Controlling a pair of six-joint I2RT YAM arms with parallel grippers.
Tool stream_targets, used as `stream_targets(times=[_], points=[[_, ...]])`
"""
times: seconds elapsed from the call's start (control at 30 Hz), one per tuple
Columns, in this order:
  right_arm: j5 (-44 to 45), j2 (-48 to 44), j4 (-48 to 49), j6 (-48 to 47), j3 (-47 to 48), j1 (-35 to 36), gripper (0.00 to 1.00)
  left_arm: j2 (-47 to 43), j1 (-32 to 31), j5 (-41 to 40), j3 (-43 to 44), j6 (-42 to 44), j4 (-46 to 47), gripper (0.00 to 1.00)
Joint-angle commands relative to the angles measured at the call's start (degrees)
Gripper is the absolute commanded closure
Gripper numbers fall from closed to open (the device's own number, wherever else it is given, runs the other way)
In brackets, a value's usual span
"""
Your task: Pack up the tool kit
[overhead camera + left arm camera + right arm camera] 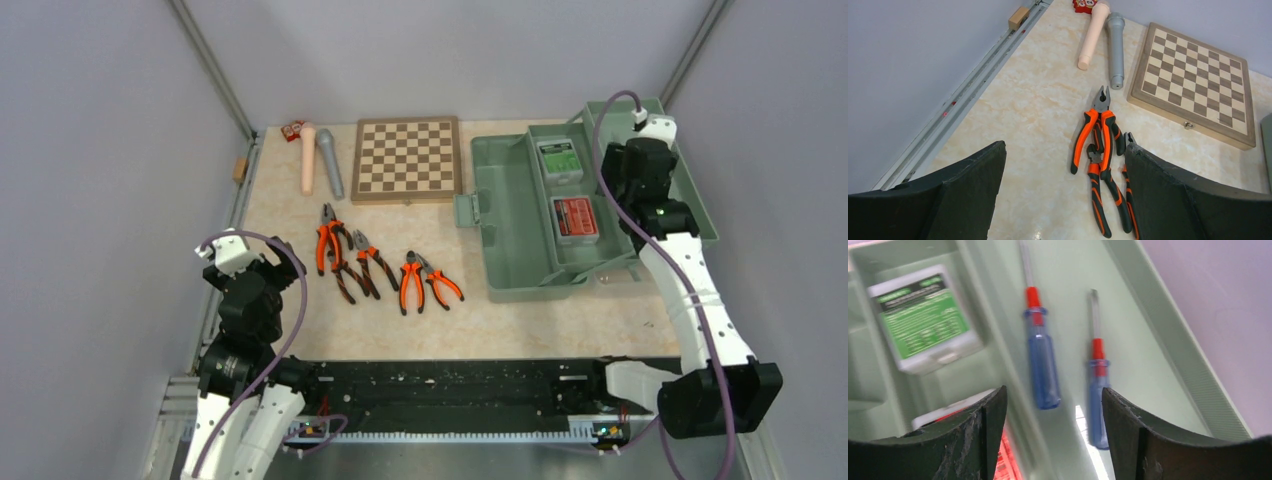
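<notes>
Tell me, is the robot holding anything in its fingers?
No, nothing is held. The left fingers hang open near the orange-handled pliers, and the right fingers hang open over the blue screwdrivers in the toolbox.

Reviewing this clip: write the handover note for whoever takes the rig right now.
Left pincer: open, empty, above the table, with the pliers just ahead of it.
Right pincer: open, empty, over the two screwdrivers in the open toolbox.
Done: green box, red box and both screwdrivers lie in the toolbox.
Left: all the pliers are loose on the table, left of the toolbox. Pack them, then shut the toolbox.
</notes>
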Motion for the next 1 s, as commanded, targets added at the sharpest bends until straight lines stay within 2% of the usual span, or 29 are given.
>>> stream_targets(times=[0.0,0.23,0.4,0.57,0.83,0.97], points=[[-0.8,-2.5,-0.2,-2.0,5.3,7.0,0.31,0.5,0.3,0.0,-0.3,0.3,2.4,0.07],[-2.9,0.1,-1.7,0.2,7.5,23.5,0.30,0.4,0.3,-0.9,-0.2,0.4,2.3,0.07],[-3.2,6.2,-1.9,3.9,6.9,37.3,0.30,0.2,0.3,-1.3,-0.3,0.4,2.2,0.07],[-6.1,13.0,-0.4,8.2,5.3,47.1,0.32,0.3,0.3,-1.4,-0.3,0.4,2.1,0.07],[-14.7,22.1,4.7,15.0,0.8,51.9,0.42,0.3,0.3,-1.3,-0.3,0.4,2.0,0.07],[-14.9,27.1,5.1,16.3,-0.1,53.3,0.44,0.3,0.3,-1.5,-0.3,0.5,2.1,0.07]])
